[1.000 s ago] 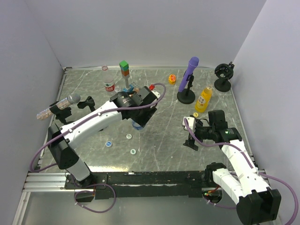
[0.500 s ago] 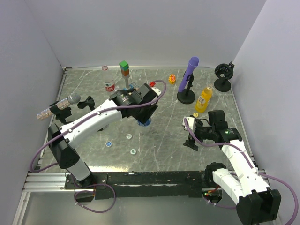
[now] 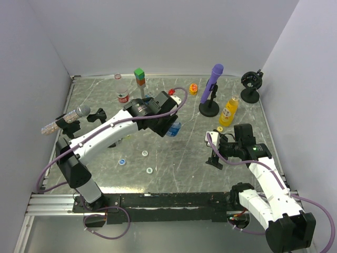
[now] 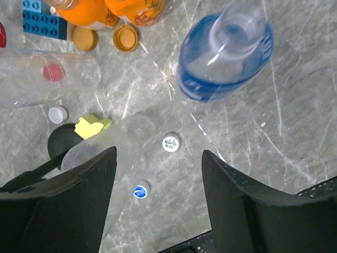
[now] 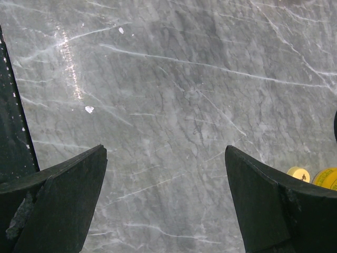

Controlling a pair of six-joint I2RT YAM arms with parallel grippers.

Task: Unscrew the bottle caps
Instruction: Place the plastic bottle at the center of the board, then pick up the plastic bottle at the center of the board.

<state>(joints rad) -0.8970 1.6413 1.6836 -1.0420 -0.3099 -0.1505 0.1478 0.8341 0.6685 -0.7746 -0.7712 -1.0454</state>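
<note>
Left gripper (image 4: 158, 154): jaws partly apart, empty; we hover over loose caps (image 4: 170, 142) to scout.
Blue-labelled bottle (image 4: 224, 58): beyond our fingertips, tilted, mouth uncapped.
Red cap (image 4: 52, 72): loose on the table.
Right gripper (image 5: 164, 150): wide open, empty, waiting near yellow bottle (image 5: 327, 177).

The table (image 4: 274, 137) looks like polished grey stone, marbled with pale veins and glossy enough to catch glare. The blue-labelled bottle (image 4: 226, 52) is clear, shiny plastic with a glossy film label. The small caps (image 4: 170, 143) are smooth plastic. The right end effector (image 5: 164, 153) has matt black, slightly grainy fingers (image 5: 58, 200).
</note>
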